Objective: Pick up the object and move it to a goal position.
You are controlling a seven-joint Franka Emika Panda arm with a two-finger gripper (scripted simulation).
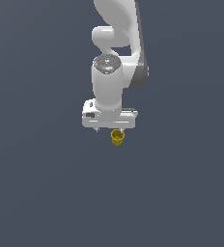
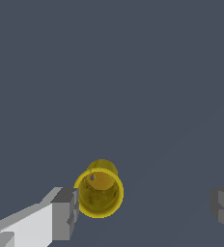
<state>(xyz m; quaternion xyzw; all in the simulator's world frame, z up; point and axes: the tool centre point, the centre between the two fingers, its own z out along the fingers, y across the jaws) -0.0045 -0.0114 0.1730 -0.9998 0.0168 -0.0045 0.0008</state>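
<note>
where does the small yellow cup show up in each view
Exterior view: the small yellow hollow cup sits near the picture's middle, just below the white robot hand.
Wrist view: the cup is low in the frame, its open mouth toward the camera, right beside one grey finger pad; the other pad is far off.
Shared landmark: the hand itself, with the cup next to it in both views.

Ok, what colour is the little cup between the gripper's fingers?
Yellow. The cup shows best in the wrist view, looking into its hollow inside.
</note>
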